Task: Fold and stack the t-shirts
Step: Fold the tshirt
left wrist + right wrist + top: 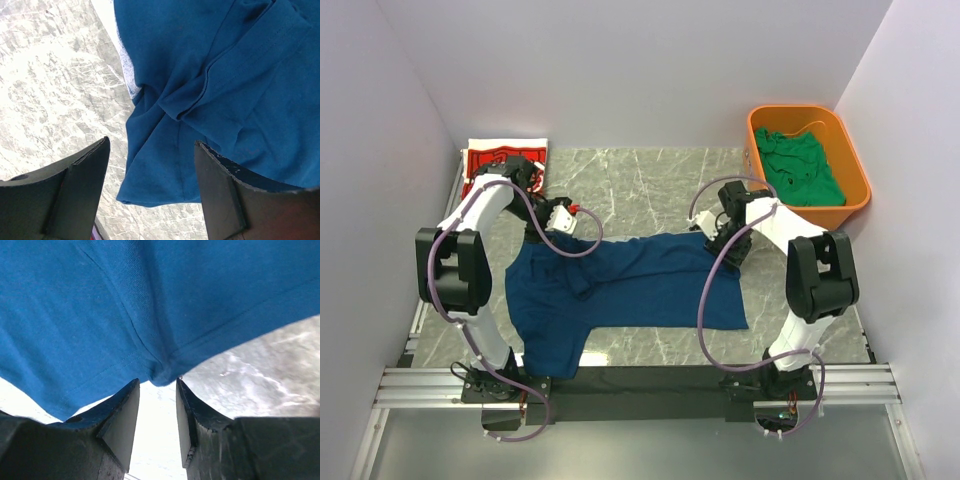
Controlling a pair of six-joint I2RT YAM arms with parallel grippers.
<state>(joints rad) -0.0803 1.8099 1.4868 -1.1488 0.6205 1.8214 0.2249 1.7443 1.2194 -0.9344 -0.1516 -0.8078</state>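
Grey marbled bench between pale walls, navy tee spread across its middle, red tee folded far-left, green tee in orange tub, left pincer wide, right pincer narrowly parted at hem.

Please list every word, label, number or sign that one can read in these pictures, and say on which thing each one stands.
No text can be read in any view.
On the red t-shirt, folded at the far left: white marks, too small and blurred to read.
On the blue t-shirt: plain cloth, no print shows in any view.
On the green t-shirt and the orange tub that holds it: no lettering shows.
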